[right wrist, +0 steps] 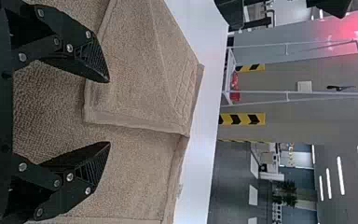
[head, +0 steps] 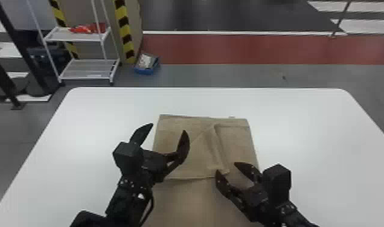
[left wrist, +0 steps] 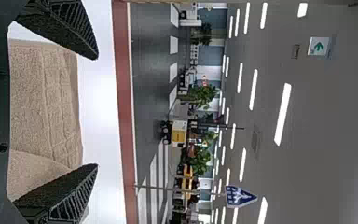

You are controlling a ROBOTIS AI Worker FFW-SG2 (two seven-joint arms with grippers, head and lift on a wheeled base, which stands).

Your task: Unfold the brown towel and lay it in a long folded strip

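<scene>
The brown towel (head: 197, 145) lies on the white table, its far part doubled over with a raised crease, its near part running down to the bottom edge. Over the towel's left side my left gripper (head: 168, 126) stands open, nothing between its fingers. My right gripper (head: 226, 166) is open above the towel's right side, by the folded layer's near edge. In the left wrist view the towel (left wrist: 46, 102) shows beyond the open left gripper (left wrist: 98, 112). A folded-over flap of towel (right wrist: 135, 65) lies past the right gripper (right wrist: 109, 112) in the right wrist view.
The white table (head: 306, 126) extends on both sides of the towel and beyond its far edge. Past the table, a white shelf rack (head: 85, 69) with red items and a blue box (head: 146, 65) stand on the floor.
</scene>
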